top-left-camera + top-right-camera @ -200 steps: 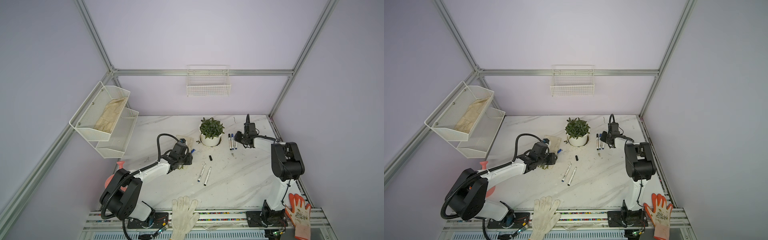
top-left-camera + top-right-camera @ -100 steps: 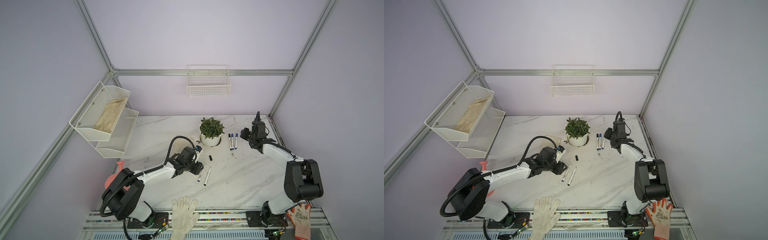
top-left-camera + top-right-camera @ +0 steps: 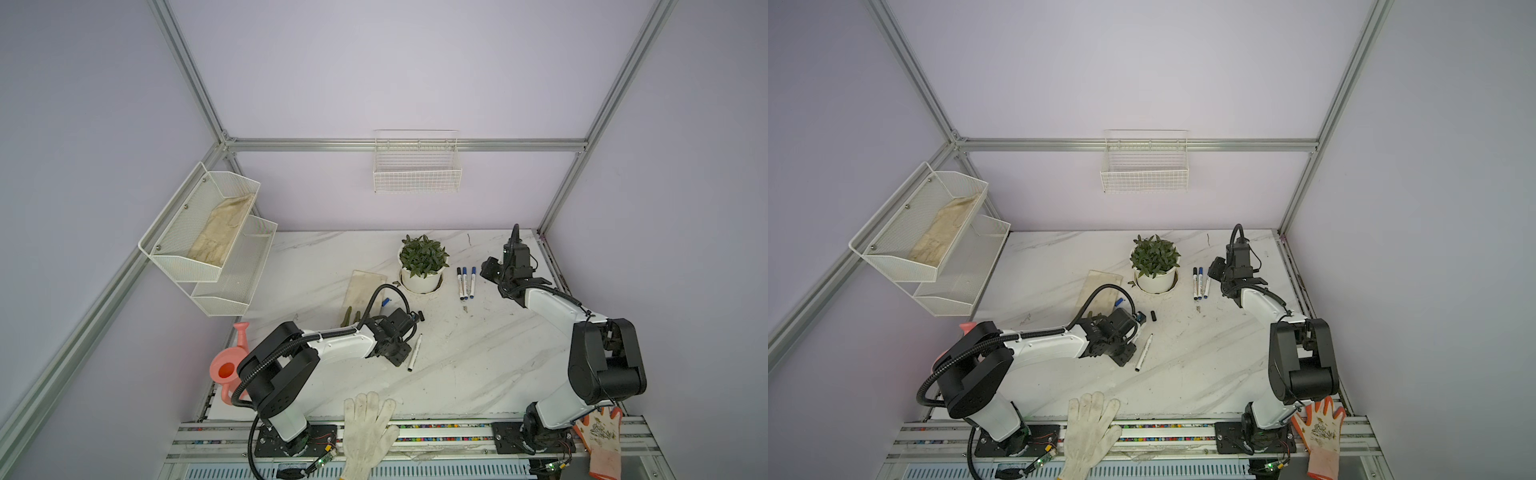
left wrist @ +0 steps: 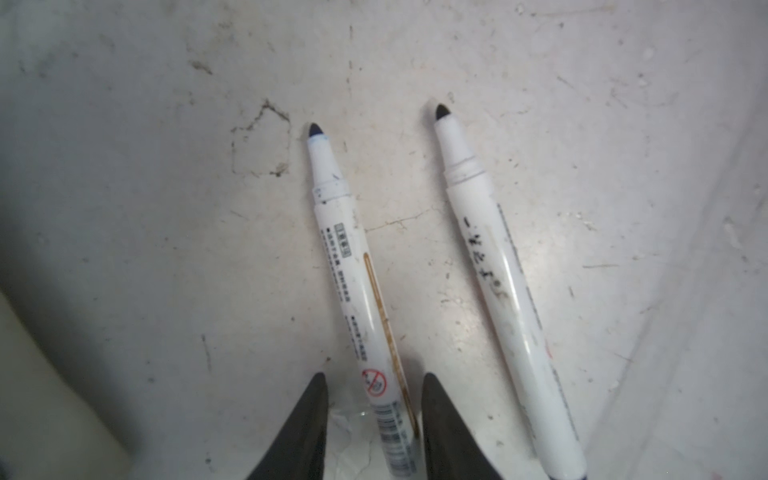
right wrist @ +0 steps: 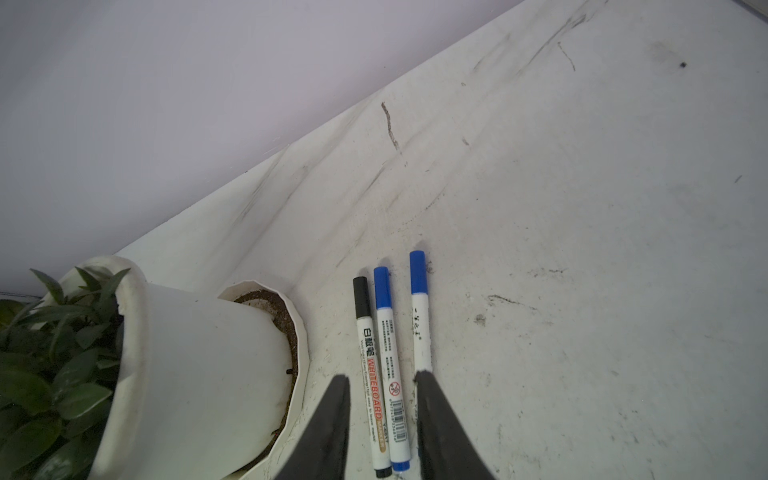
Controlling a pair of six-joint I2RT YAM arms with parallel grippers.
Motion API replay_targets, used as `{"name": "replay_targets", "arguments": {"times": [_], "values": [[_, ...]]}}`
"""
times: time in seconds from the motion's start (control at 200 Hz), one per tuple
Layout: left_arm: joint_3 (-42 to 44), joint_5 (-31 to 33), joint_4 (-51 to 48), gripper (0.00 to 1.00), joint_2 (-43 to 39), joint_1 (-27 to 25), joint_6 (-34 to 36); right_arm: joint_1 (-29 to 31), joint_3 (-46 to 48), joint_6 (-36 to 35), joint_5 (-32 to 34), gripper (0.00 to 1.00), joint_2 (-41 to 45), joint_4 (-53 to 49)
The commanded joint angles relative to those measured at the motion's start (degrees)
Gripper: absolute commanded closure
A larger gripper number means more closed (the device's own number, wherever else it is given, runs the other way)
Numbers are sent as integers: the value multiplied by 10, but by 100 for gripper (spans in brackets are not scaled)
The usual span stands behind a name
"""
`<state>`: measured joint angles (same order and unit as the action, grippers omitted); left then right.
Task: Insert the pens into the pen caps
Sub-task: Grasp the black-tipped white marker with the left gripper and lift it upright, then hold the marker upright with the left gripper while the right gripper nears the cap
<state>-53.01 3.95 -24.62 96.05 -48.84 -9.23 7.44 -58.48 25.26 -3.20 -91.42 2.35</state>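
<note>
Two uncapped pens lie side by side in the left wrist view, one blue-tipped (image 4: 357, 282) and one black-tipped (image 4: 498, 270). My left gripper (image 4: 374, 378) is low over the table with its jaws on either side of the blue-tipped pen's rear. A gap shows on one side, so it is open. In both top views only one of these pens (image 3: 415, 353) (image 3: 1144, 353) shows beside the left gripper (image 3: 398, 356). A loose black cap (image 3: 421, 316) and a blue cap (image 3: 385, 301) lie behind it. Three capped pens (image 5: 386, 332) (image 3: 465, 282) lie by the pot. My right gripper (image 5: 380, 376) (image 3: 488, 267) hovers open above them.
A potted plant (image 3: 422, 266) stands left of the capped pens. A beige cloth (image 3: 363, 286) and olive-green strips (image 3: 349, 316) lie behind the left arm. A pink watering can (image 3: 228, 365) sits at the table's left edge. A white glove (image 3: 368, 428) and an orange glove (image 3: 602, 436) lie at the front.
My left gripper has moved right from the cloth to the two uncapped pens and its jaws have narrowed. The right arm has swung its elbow outward and drawn its gripper back from the capped pens.
</note>
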Motion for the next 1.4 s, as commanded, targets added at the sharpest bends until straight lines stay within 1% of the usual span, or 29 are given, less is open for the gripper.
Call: {"name": "replay_targets", "arguments": {"times": [0.0,0.065,0.145,0.205,0.325,0.39,0.53,0.54,0.6,0.66,0.69,0.71,0.775,0.92,1.04,1.11,1.17,1.21,1.285,1.34,1.395], "values": [[-30,12,-72,71,28,1,3,2,5,7,10,70,16,0],[-34,10,-76,74,40,1,0,2,4,8,10,70,21,-2],[-43,7,-75,82,52,4,-1,2,5,10,1,70,32,-4],[-56,-6,-73,87,60,11,-1,4,14,12,-15,70,45,-1],[-74,-58,-46,95,49,35,-6,29,42,4,-55,70,86,23],[-71,-103,-14,100,24,55,-8,55,60,-8,-83,70,111,41],[-33,-205,91,100,-61,109,-27,160,69,-61,-134,69,145,61],[-28,-209,101,100,-68,113,-42,168,69,-63,-137,69,145,63],[-3,-220,153,100,-105,130,-66,206,61,-73,-168,67,139,69],[20,-207,192,100,-139,140,-83,234,46,-78,-191,66,130,69],[28,-202,210,100,-145,143,-89,245,36,-82,-202,64,110,69],[33,-198,221,100,-169,145,-94,251,30,-84,-209,63,103,69],[39,-187,244,100,-187,148,-103,267,12,-91,-232,60,84,74],[31,-189,245,100,-197,151,-114,276,-29,-108,-262,57,51,69],[31,-196,247,100,-200,151,-119,276,-45,-106,-264,57,36,73],[38,-200,256,100,-205,151,-120,276,-52,-101,-269,60,25,80],[45,-198,267,100,-212,151,-123,276,-55,-93,-274,66,17,87],[50,-196,273,100,-217,151,-125,276,-58,-93,-282,73,10,89],[56,-196,282,100,-223,152,-124,276,-63,-93,-292,90,-2,88],[57,-191,284,100,-226,152,-125,276,-65,-92,-300,97,-6,89],[58,-182,281,99,-227,153,-127,276,-66,-93,-313,100,-9,92]]}}
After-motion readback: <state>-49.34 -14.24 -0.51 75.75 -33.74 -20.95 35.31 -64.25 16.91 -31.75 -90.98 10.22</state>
